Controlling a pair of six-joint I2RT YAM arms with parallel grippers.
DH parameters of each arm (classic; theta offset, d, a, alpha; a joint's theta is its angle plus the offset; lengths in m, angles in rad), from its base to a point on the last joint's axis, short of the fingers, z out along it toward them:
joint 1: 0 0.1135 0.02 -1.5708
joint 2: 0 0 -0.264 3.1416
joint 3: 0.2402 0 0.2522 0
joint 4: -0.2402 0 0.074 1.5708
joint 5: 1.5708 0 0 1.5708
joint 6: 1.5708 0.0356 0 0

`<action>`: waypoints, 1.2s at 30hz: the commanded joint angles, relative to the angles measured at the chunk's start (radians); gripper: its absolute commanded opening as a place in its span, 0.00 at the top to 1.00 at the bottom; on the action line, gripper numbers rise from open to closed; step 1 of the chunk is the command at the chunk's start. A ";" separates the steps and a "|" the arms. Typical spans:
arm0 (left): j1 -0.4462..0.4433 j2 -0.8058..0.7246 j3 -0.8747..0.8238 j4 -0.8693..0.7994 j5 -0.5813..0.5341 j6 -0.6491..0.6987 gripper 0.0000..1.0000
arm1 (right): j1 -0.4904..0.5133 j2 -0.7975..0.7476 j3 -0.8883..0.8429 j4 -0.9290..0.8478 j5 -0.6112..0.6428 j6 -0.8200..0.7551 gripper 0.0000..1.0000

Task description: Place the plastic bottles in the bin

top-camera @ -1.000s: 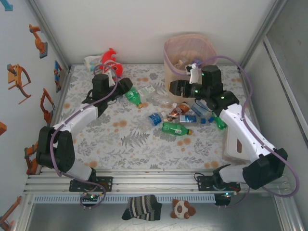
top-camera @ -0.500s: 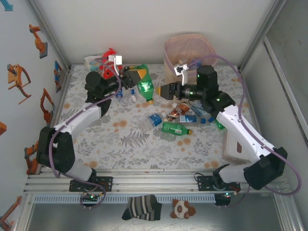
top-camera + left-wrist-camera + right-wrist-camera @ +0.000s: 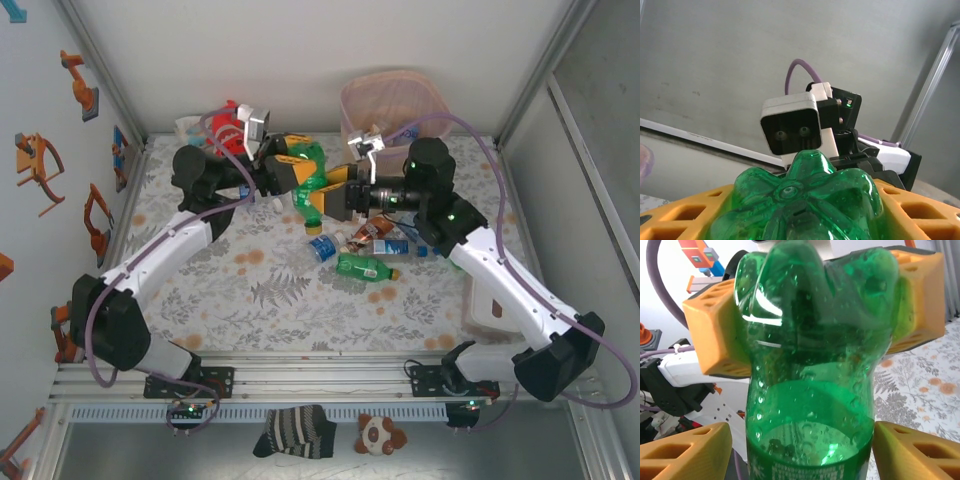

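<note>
Left claw is clamped on the base end of a green bottle, which is held off the table with its neck end towards the right claw. Right claw's jaws are apart, one on each side of the bottle's label end. In the right wrist view a gap is seen between each finger and the bottle, so no grip is made there. The two claws are nose to nose with only the bottle between them.

Around:
- Bin is set just behind the right claw, on the far side.
- Loose bottles are piled on the table below the right claw and on its near side. A blue one and a second green one lie nearest.
- Red plush is seen behind the left claw.
- Sock and a small toy are parked well back at the near edge.

Versus one second ago: the green bottle was already held off the table in the left claw and is now lifted higher. The right claw has been swung from the bin front over to the bottle, and its jaws are spread wider.
</note>
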 commanded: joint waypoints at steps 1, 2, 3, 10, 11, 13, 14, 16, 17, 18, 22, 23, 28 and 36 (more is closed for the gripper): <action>-0.017 -0.062 0.033 -0.107 0.025 0.130 0.60 | 0.020 -0.021 0.052 0.051 -0.027 -0.028 0.28; -0.020 -0.072 0.033 -0.132 0.023 0.146 0.59 | 0.023 -0.017 0.055 0.052 -0.027 -0.027 0.28; -0.023 -0.078 0.034 -0.147 0.021 0.157 0.59 | 0.026 -0.014 0.058 0.052 -0.027 -0.027 0.29; -0.036 -0.100 0.042 -0.195 0.012 0.195 0.56 | 0.053 -0.003 0.073 0.054 -0.038 -0.027 0.33; -0.036 -0.103 0.041 -0.198 0.009 0.196 0.56 | 0.053 -0.002 0.073 0.053 -0.033 -0.028 0.34; -0.037 -0.108 0.040 -0.202 0.003 0.202 0.55 | 0.056 -0.003 0.071 0.041 -0.014 -0.030 0.37; -0.037 -0.110 0.040 -0.209 0.001 0.206 0.54 | 0.056 -0.005 0.068 0.041 -0.010 -0.029 0.38; -0.039 -0.113 0.039 -0.224 -0.004 0.213 0.54 | 0.059 -0.009 0.062 0.044 -0.002 -0.028 0.41; -0.038 -0.117 0.039 -0.235 -0.011 0.217 0.54 | 0.061 -0.012 0.061 0.044 0.002 -0.028 0.44; -0.039 -0.119 0.037 -0.244 -0.015 0.221 0.53 | 0.062 -0.013 0.061 0.046 0.003 -0.027 0.45; -0.040 -0.135 0.025 -0.264 -0.030 0.239 0.46 | 0.070 -0.015 0.058 0.043 0.019 -0.025 0.49; -0.040 -0.140 0.023 -0.272 -0.035 0.247 0.43 | 0.071 -0.016 0.057 0.042 0.025 -0.025 0.49; -0.040 -0.167 0.017 -0.341 -0.064 0.303 0.29 | 0.071 -0.028 0.054 0.027 0.079 -0.044 0.52; -0.036 -0.231 0.001 -0.504 -0.162 0.432 0.23 | 0.061 -0.046 0.098 -0.093 0.210 -0.157 0.52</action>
